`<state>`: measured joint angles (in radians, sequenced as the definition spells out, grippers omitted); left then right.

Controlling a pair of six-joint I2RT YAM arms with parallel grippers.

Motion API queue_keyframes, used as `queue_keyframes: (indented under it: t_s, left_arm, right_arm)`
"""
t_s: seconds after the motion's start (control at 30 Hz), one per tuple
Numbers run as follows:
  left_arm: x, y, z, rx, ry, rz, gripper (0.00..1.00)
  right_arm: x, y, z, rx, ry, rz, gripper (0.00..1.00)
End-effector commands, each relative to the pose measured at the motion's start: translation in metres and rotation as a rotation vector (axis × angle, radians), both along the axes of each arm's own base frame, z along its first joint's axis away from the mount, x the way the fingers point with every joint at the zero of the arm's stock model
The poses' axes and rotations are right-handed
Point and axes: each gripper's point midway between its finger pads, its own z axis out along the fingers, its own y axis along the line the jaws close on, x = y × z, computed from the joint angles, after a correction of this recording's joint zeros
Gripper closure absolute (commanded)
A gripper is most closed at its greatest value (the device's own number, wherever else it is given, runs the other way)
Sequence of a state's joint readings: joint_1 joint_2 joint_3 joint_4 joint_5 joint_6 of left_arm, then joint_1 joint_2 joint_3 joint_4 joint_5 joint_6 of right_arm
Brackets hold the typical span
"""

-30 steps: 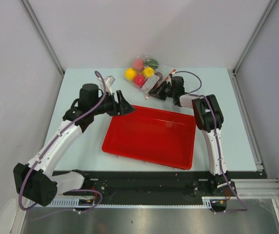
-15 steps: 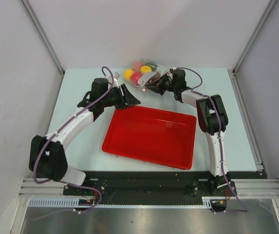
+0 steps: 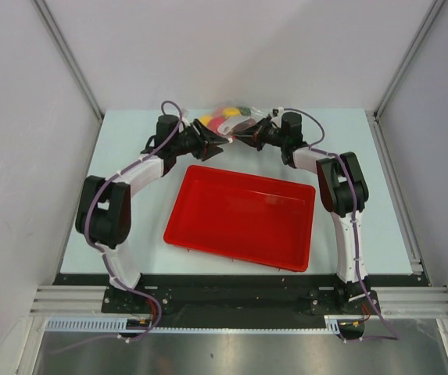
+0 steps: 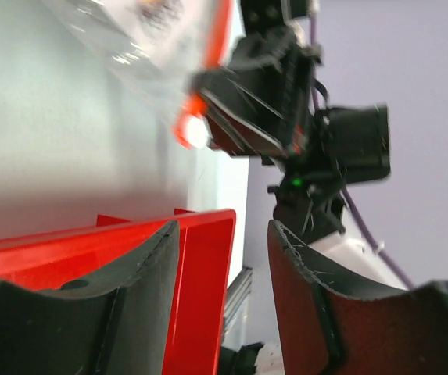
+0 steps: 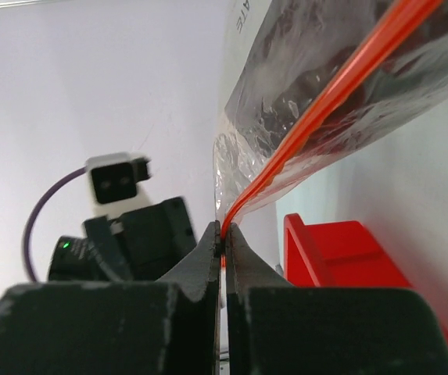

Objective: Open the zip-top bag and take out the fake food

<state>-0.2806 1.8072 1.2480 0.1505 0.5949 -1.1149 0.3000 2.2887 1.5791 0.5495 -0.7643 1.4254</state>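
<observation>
While the right gripper [image 5: 224, 233] is pinching the zip-top bag [image 5: 286, 78] by the end of its orange-red zip strip [image 5: 341, 84], jaws pressed fully together on it, I am seeing the left gripper [image 4: 224, 228] standing partly open with nothing between its fingers [image 4: 141, 305]. From its wrist camera the bag is hanging ahead of and above the fingertips, apart from them. In the overhead view the bag is sitting at the far edge of the table [image 3: 122, 156], between the two grippers, just beyond the red tray [image 3: 243, 215]. The fake food [image 3: 227, 121] is showing inside the bag as yellow and red balls; I am not able to tell whether the zip is parted.
</observation>
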Motion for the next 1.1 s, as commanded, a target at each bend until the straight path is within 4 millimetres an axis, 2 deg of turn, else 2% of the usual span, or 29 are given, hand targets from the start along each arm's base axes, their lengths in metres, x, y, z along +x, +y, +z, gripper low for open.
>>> queue_keyframes:
  t_s: [0.0, 0.13, 0.2, 0.23, 0.27, 0.33, 0.37, 0.6, 0.63, 0.7, 0.73, 0.77, 0.8, 0.9, 0.97, 1.07]
  left_arm:
    - [0.025, -0.001, 0.023, -0.110, -0.002, 0.043, 0.46]
    - [0.045, -0.004, 0.013, -0.158, 0.030, 0.064, 0.43]
    - [0.053, -0.005, 0.011, -0.167, 0.040, 0.065, 0.43]
    - [0.058, -0.006, 0.018, -0.177, 0.022, 0.061, 0.43]
    - [0.063, -0.007, 0.011, -0.177, 0.034, 0.064, 0.43]
    - [0.071, -0.010, 0.016, -0.190, 0.026, 0.061, 0.44]
    - [0.075, -0.009, 0.008, -0.189, 0.042, 0.065, 0.45]
    - [0.086, -0.009, 0.006, -0.205, 0.044, 0.074, 0.68]
    - [0.086, -0.009, 0.006, -0.204, 0.043, 0.074, 0.78]
    - [0.085, -0.008, 0.005, -0.200, 0.043, 0.070, 0.88]
    - [0.085, -0.008, 0.005, -0.199, 0.041, 0.069, 1.00]
    - [0.085, -0.008, 0.006, -0.197, 0.035, 0.066, 1.00]
    - [0.084, -0.009, 0.007, -0.196, 0.031, 0.060, 1.00]
    - [0.083, -0.009, 0.010, -0.196, 0.023, 0.057, 1.00]
    - [0.084, -0.009, 0.012, -0.197, 0.018, 0.056, 1.00]
    - [0.083, -0.011, 0.013, -0.191, 0.015, 0.055, 1.00]
  right_arm:
    - [-0.012, 0.004, 0.049, 0.093, -0.116, 0.047, 1.00]
    - [-0.012, 0.004, 0.047, 0.096, -0.111, 0.049, 1.00]
    - [-0.012, 0.003, 0.047, 0.097, -0.106, 0.048, 1.00]
    - [-0.011, 0.002, 0.045, 0.098, -0.102, 0.048, 1.00]
    - [-0.012, 0.002, 0.045, 0.101, -0.098, 0.050, 1.00]
    - [-0.014, 0.004, 0.046, 0.107, -0.101, 0.060, 1.00]
    - [-0.014, 0.004, 0.046, 0.109, -0.100, 0.060, 1.00]
    - [-0.013, 0.001, 0.043, 0.113, -0.086, 0.061, 1.00]
    - [-0.012, 0.001, 0.042, 0.114, -0.082, 0.059, 1.00]
    - [-0.012, 0.000, 0.043, 0.117, -0.077, 0.055, 1.00]
    - [-0.011, 0.001, 0.044, 0.117, -0.075, 0.056, 1.00]
    - [-0.011, 0.000, 0.041, 0.110, -0.052, 0.052, 0.96]
    - [-0.013, 0.000, 0.046, 0.109, -0.051, 0.052, 0.81]
    - [-0.018, -0.001, 0.038, 0.054, -0.034, 0.039, 0.58]
    - [-0.025, 0.000, 0.041, 0.024, -0.030, 0.040, 0.53]
    - [-0.032, 0.006, 0.043, 0.011, -0.045, 0.058, 0.50]
